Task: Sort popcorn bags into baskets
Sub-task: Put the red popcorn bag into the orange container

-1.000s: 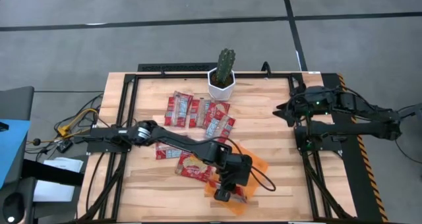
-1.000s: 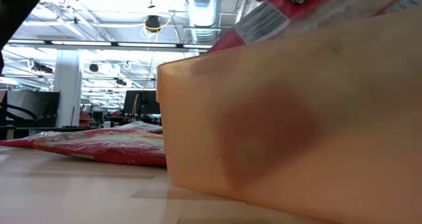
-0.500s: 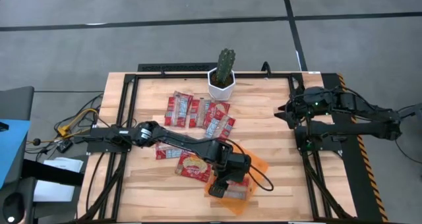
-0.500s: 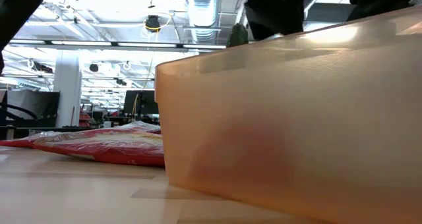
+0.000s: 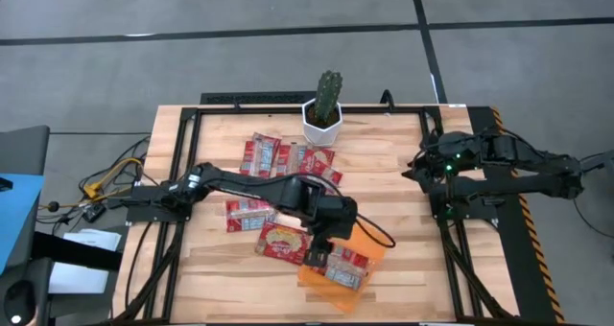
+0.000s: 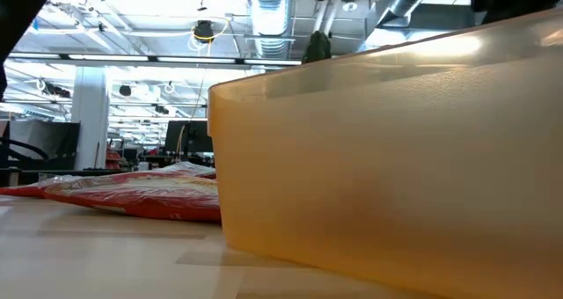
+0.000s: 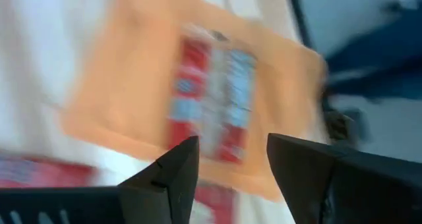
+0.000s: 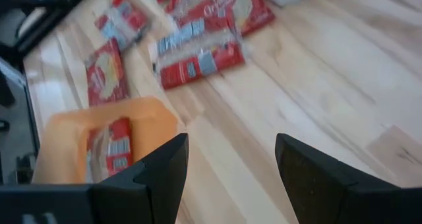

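Note:
The orange basket (image 5: 372, 242) stands near the table's front edge and fills the low view (image 6: 378, 158). One red popcorn bag (image 5: 345, 267) lies flat inside it, label up, and shows blurred in the left wrist view (image 7: 211, 99). My left gripper (image 5: 323, 244) hangs open above the basket's left rim with nothing between its fingers (image 7: 231, 158). Another bag (image 5: 281, 242) lies on the table left of the basket, and one (image 5: 245, 214) is partly under the left arm. Several more (image 5: 288, 163) lie near the back. My right gripper (image 8: 231, 151) waits open at the table's right (image 5: 417, 163).
A white pot with a cactus (image 5: 324, 115) stands at the table's far edge behind the loose bags. A black frame (image 5: 192, 173) runs around the wooden top. Bare wood lies between the basket and the right arm (image 5: 403, 230).
My left gripper has let go of the bag it held over the basket, then risen and drawn back toward the table's far left, tipping more level. The bag, which stood above the basket's rim in the low view, has dropped and now lies flat in the basket.

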